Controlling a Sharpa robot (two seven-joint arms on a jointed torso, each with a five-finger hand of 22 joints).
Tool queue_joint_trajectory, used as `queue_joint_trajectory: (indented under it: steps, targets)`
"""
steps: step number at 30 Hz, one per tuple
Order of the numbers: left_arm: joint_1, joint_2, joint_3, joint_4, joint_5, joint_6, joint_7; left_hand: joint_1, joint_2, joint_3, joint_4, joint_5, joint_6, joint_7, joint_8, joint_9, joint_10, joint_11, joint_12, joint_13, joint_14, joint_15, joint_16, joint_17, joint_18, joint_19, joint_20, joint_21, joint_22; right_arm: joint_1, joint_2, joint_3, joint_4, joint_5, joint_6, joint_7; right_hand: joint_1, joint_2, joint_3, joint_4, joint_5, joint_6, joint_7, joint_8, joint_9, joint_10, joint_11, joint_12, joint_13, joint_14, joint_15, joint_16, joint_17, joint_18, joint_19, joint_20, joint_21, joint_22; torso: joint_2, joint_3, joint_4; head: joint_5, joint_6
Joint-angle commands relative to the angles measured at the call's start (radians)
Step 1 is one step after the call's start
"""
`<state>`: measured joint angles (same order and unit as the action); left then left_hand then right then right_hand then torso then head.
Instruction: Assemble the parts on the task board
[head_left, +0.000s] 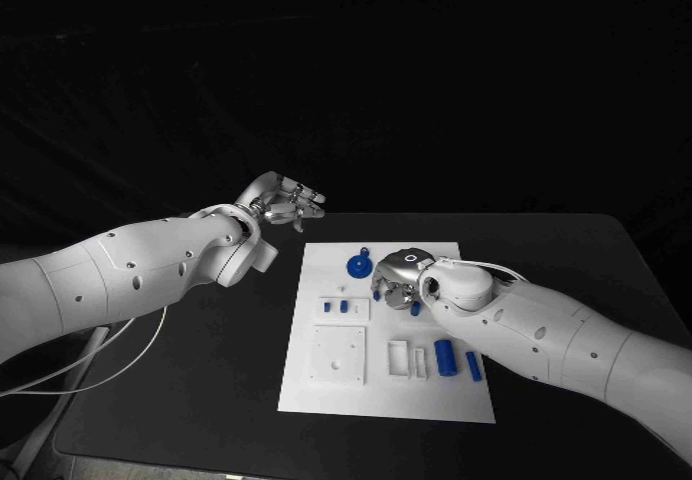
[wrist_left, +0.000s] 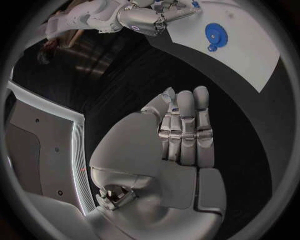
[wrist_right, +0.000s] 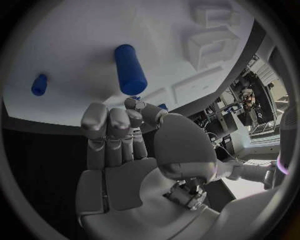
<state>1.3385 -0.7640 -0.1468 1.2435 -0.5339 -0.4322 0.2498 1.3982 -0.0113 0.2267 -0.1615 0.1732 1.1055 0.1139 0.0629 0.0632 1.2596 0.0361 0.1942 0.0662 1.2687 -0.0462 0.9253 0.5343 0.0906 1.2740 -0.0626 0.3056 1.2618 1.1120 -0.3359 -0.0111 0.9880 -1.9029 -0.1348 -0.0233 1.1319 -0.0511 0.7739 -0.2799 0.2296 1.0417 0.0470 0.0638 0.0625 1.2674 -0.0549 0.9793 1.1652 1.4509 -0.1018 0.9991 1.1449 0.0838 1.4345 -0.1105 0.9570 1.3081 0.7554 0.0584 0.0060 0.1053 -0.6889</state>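
- The task board (head_left: 382, 395), a white plate, lay in the middle of the black surface (head_left: 202, 390), its long axis running away from the robot.
- A blue gear (head_left: 359, 265) lay flat near the board's far end, a short tab projecting from its far side.
- Two blue cylinders lay at the board's right side: a thick cylinder (head_left: 446, 357) and a thin cylinder (head_left: 473, 364) just beside it, both with long axes parallel to the board's long edge.
- Small blue pieces (head_left: 338, 307) sat in a raised white fixture near the board's middle.
- The left hand (head_left: 283, 207) hovered over the surface beyond the board's far left corner, fingers curled inward on nothing.
- The right hand (head_left: 401, 278) was lowered onto the board just right of the gear, fingers bent downward; whether it held a part could not be told.
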Motion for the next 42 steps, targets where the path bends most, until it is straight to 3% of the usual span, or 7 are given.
queue_joint_trajectory:
  steps: [1, 7, 10, 17, 18, 29, 42]
  targets:
    - [0.002, 0.000, 0.001, 0.004, 0.007, 0.012, 0.005, 0.000, -0.004, -0.001, 0.005, 0.003, -0.009, 0.001, 0.000, 0.000, -0.009, 0.000, 0.002, 0.000, 0.004, 0.006, -0.003, 0.001, 0.004, 0.010, 0.000, -0.003, 0.001, 0.000, -0.005, 0.000, 0.008, 0.009, -0.010, -0.009, 0.032, -0.007, -0.074, -0.002, 0.006, 0.005, 0.006, -0.002, -0.001, 0.009, 0.001, -0.004, 0.000, 0.007, 0.004, 0.005, 0.000, -0.011, 0.009, 0.000, -0.007, 0.106, 0.001, 0.0010, 0.0016, -0.002, -0.001]
    - [0.002, -0.001, 0.000, 0.003, 0.007, 0.012, 0.005, 0.002, -0.005, -0.001, 0.008, 0.003, -0.011, 0.001, 0.000, 0.000, -0.010, 0.000, 0.003, 0.000, 0.004, 0.006, -0.004, 0.001, 0.005, 0.011, 0.001, -0.007, 0.005, 0.000, -0.010, 0.001, 0.008, -0.005, -0.069, -0.031, 0.089, -0.024, -0.200, -0.003, -0.023, 0.039, 0.016, -0.002, -0.001, 0.017, 0.009, -0.001, 0.001, 0.008, 0.009, 0.003, -0.004, -0.011, 0.014, 0.006, -0.021, 0.106, 0.001, -0.0004, 0.0031, -0.004, -0.001]
    - [0.002, -0.001, 0.000, 0.003, 0.007, 0.013, 0.005, 0.002, -0.005, -0.001, 0.008, 0.003, -0.011, 0.001, 0.000, 0.000, -0.010, 0.000, 0.003, 0.000, 0.004, 0.006, -0.004, 0.001, 0.005, 0.011, 0.001, -0.007, 0.005, 0.000, -0.012, 0.001, 0.008, -0.008, -0.091, -0.038, 0.103, -0.032, -0.254, -0.003, -0.075, 0.067, 0.020, -0.002, 0.000, 0.020, 0.016, 0.005, 0.005, 0.009, 0.015, 0.002, -0.006, -0.010, 0.017, 0.010, -0.024, 0.106, 0.002, -0.0006, 0.0036, -0.004, -0.001]
    - [0.002, -0.001, 0.000, 0.001, 0.008, 0.014, 0.004, 0.002, -0.005, -0.001, 0.009, 0.002, -0.012, 0.001, 0.000, 0.000, -0.010, 0.000, 0.004, 0.000, 0.004, 0.007, -0.005, 0.002, 0.005, 0.011, 0.001, -0.008, 0.006, 0.000, -0.015, 0.001, 0.011, -0.009, -0.121, -0.031, 0.125, -0.017, -0.444, 0.000, -0.176, 0.150, 0.021, -0.001, 0.003, 0.025, 0.037, 0.018, 0.011, 0.010, 0.030, 0.005, -0.008, -0.004, 0.024, 0.027, -0.039, 0.106, 0.002, -0.0001, 0.0020, -0.003, -0.004]
    - [0.002, -0.001, 0.000, 0.000, 0.008, 0.015, 0.004, 0.002, -0.005, -0.001, 0.009, 0.002, -0.012, 0.001, 0.000, 0.000, -0.010, 0.000, 0.004, 0.000, 0.004, 0.007, -0.005, 0.002, 0.005, 0.011, 0.001, -0.008, 0.006, 0.000, -0.014, 0.001, 0.010, -0.005, -0.133, -0.027, 0.145, 0.005, -0.523, -0.001, -0.181, 0.145, 0.022, -0.001, 0.001, 0.025, 0.036, 0.016, 0.009, 0.009, 0.029, 0.004, -0.009, -0.003, 0.026, 0.027, -0.045, 0.106, 0.001, -0.0001, 0.0014, -0.003, -0.005]
    - [0.002, 0.005, 0.000, -0.006, 0.008, 0.018, 0.004, 0.002, -0.006, -0.001, 0.012, 0.001, -0.016, 0.002, 0.000, 0.000, -0.012, 0.001, 0.003, 0.000, 0.004, 0.007, -0.006, 0.002, 0.005, 0.013, 0.001, -0.012, 0.008, 0.000, -0.002, 0.000, 0.005, -0.001, -0.168, 0.010, 0.191, 0.010, -0.497, -0.007, -0.181, 0.090, 0.008, -0.002, 0.001, 0.040, 0.012, 0.040, 0.030, 0.010, 0.015, 0.007, -0.003, -0.011, 0.027, 0.015, -0.039, 0.109, 0.002, -0.0011, 0.0039, -0.005, -0.003]
    - [0.002, 0.009, -0.001, -0.006, 0.009, 0.035, 0.008, 0.003, -0.006, -0.001, 0.013, 0.001, -0.018, 0.003, 0.000, 0.000, -0.013, 0.001, 0.004, 0.000, 0.004, 0.007, -0.006, 0.002, 0.005, 0.013, 0.002, -0.013, 0.008, -0.003, 0.007, -0.003, -0.013, -0.048, -0.112, 0.051, 0.189, -0.037, -0.326, -0.003, -0.175, 0.090, -0.007, -0.002, 0.001, 0.039, 0.009, 0.103, 0.072, 0.001, 0.014, 0.019, 0.006, -0.018, 0.013, 0.013, -0.024, 0.110, 0.003, -0.0022, 0.0036, -0.001, -0.004]
